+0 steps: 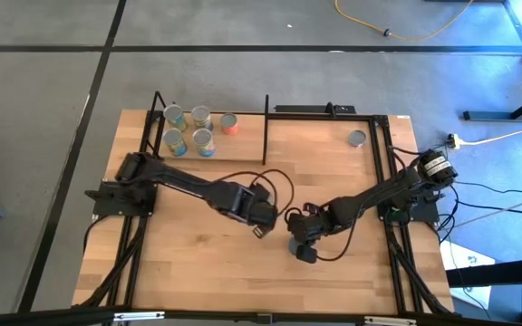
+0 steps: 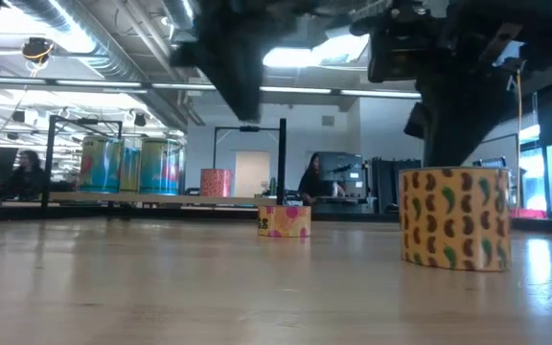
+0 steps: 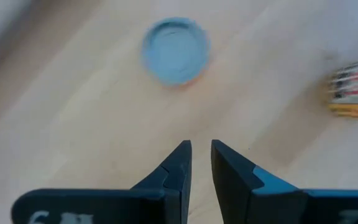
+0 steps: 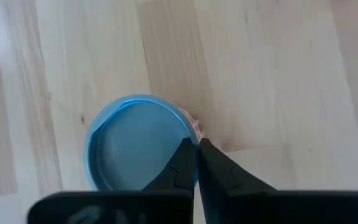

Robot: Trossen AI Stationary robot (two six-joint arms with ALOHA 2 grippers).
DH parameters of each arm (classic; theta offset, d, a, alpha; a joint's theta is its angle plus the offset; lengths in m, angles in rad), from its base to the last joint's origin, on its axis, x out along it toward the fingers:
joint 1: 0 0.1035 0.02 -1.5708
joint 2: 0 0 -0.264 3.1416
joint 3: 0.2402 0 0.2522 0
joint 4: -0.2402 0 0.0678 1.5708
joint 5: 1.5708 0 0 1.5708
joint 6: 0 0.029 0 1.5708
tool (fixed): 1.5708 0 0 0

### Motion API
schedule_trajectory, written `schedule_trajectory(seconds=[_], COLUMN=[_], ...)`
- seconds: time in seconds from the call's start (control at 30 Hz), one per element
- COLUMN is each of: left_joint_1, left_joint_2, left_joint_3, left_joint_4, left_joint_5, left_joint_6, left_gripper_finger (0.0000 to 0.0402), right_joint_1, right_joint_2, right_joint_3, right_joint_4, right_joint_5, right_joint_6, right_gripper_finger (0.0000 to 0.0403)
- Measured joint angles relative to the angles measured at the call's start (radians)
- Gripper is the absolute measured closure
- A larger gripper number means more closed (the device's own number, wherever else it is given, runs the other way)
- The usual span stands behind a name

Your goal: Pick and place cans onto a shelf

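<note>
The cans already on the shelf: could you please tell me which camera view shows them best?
The high view: all five cans show from above, standing apart on the shelf, with their round tops plain. The low view shows only some of them, side-on and far off. Neither wrist view shows them.

Five cans (image 1: 193,129) sit on the shelf (image 1: 243,145) at the table's (image 1: 198,263) far left corner. A lone can (image 1: 358,138) stands well right of the shelf.

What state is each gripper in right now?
Left gripper: slightly open, holding nothing.
Right gripper: shut, nothing between its fingers, tips at the can rim.
</note>
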Motion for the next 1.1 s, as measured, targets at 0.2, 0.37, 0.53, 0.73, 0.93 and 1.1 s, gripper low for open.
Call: schedule_trajectory(seconds=[0.2,0.37,0.53,0.73,0.93,1.1], left_joint_1=[-0.039,-0.074,-0.099,-0.136,-0.202,-0.268], left_joint_2=[-0.091,-0.144,-0.187,-0.227,-0.291,-0.357], left_joint_3=[0.0,0.0,0.0,-0.001,-0.001,0.0], left_joint_4=[-0.127,-0.204,-0.278,-0.333,-0.34,-0.371], left_joint_5=[-0.058,-0.106,-0.112,-0.126,-0.126,-0.129], left_joint_6=[-0.083,-0.147,-0.197,-0.257,-0.325,-0.394], left_gripper_finger=[0.0346,0.0346,0.0346,0.0346,0.0346,0.0346], right_joint_1=[-0.025,-0.073,-0.119,-0.177,-0.229,-0.255], right_joint_2=[0.0,0.02,0.103,0.267,0.432,0.552], right_joint_3=[0.048,0.149,0.315,0.537,0.742,0.865], right_joint_4=[-0.004,-0.034,-0.098,-0.164,-0.193,-0.218], right_joint_5=[-0.002,-0.078,-0.119,-0.166,-0.224,-0.257], right_joint_6=[-0.032,-0.11,-0.216,-0.343,-0.445,-0.496], right_gripper_finger=[0.0397,0.0397,0.0397,0.0397,0.0397,0.0397])
